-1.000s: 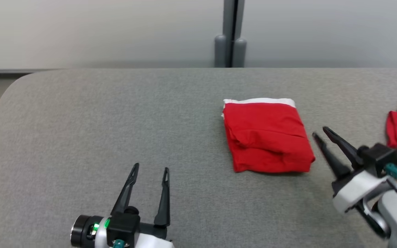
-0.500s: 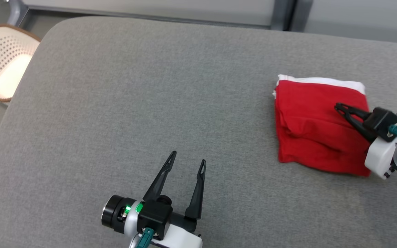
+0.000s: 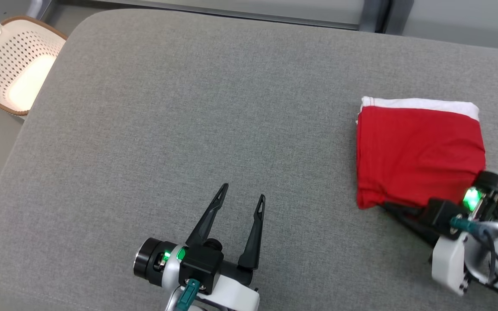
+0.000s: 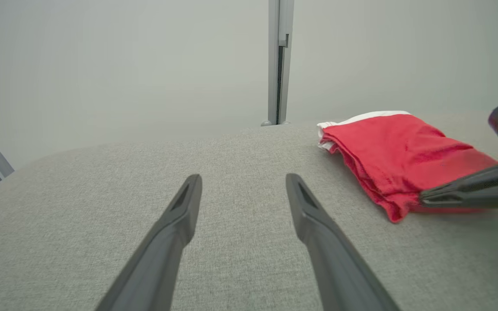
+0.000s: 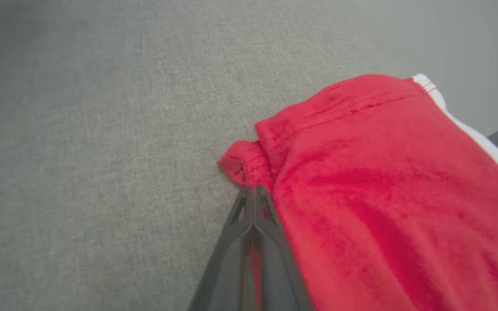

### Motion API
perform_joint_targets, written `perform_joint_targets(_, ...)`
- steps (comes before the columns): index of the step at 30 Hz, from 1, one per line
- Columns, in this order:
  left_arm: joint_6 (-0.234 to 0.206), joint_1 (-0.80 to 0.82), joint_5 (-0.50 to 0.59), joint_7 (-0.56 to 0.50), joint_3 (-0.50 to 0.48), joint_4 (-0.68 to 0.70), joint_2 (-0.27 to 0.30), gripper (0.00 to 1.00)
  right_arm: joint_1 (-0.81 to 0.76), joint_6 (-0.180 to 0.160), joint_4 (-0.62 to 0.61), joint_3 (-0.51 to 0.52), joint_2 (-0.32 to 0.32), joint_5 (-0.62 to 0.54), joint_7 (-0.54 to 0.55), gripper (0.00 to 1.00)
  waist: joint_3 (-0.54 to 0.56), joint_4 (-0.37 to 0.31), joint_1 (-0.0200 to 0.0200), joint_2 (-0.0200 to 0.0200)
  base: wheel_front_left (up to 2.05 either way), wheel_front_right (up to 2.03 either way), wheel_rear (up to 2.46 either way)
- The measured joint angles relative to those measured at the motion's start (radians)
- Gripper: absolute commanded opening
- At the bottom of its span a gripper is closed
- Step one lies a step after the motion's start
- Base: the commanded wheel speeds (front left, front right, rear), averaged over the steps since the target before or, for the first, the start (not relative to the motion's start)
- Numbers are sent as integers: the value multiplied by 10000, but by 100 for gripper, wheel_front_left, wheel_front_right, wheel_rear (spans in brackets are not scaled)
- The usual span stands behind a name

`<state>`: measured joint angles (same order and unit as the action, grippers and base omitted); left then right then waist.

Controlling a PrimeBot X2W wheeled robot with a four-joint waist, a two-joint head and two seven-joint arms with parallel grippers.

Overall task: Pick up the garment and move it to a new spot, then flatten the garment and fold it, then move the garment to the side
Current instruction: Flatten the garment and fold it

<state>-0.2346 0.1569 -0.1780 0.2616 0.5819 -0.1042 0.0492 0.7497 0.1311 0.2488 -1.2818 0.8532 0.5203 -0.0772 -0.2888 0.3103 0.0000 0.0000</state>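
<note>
Head view: the left claw point(image 3: 243, 192) is spread and empty, with bare grey fabric-covered table point(image 3: 188, 108) ahead of its fingertips. The right claw point(image 3: 389, 207) has its fingers pressed together and laid low along the near edge of the folded red garment point(image 3: 419, 151). Right wrist view: the garment's hem overlaps one side of the fingers point(image 5: 270, 242); whether fabric is caught between them cannot be told. The garment's white band point(image 3: 422, 103) lies on the edge farthest from the right claw. A perforated cream basket point(image 3: 11, 65) sits off the table corner, well beyond and left of the left claw. Ahead of the left claw, past the table edge, a grey post point(image 4: 278, 60) stands against a pale wall point(image 4: 102, 65).
</note>
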Motion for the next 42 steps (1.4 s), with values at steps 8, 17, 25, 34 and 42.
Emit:
perform_joint_targets(8, -25, -13, -88, 0, 33, 15, -2, 100, 288, 2, -1419, -13, 537, 698, 23, 0, 261, -100, 0, 0, 0, 0, 0)
perform_joint_targets(17, 17, -58, -67, -2, 50, 13, -4, 100, 931, 0, 1914, 13, -1154, 953, -913, 0, 347, -14, 0, 0, 0, 0, 0)
perform_joint_targets(25, -29, -90, -94, 0, 8, -46, -2, 100, -73, 0, 2905, 12, -2462, 1407, -453, 0, 406, 338, 0, 0, 0, 0, 0)
perform_joint_targets(34, -176, -533, -98, -2, -648, 165, -6, 100, -817, 4, 1908, 67, -2788, 2431, -1417, 83, 965, -103, 0, 0, 0, 0, 0)
perform_joint_targets(42, -293, -1420, 192, 0, -2278, 598, 140, 100, -2009, 2, 2203, 3231, -4056, 2056, -1839, 100, 1699, -1369, 0, 0, 0, 0, 0)
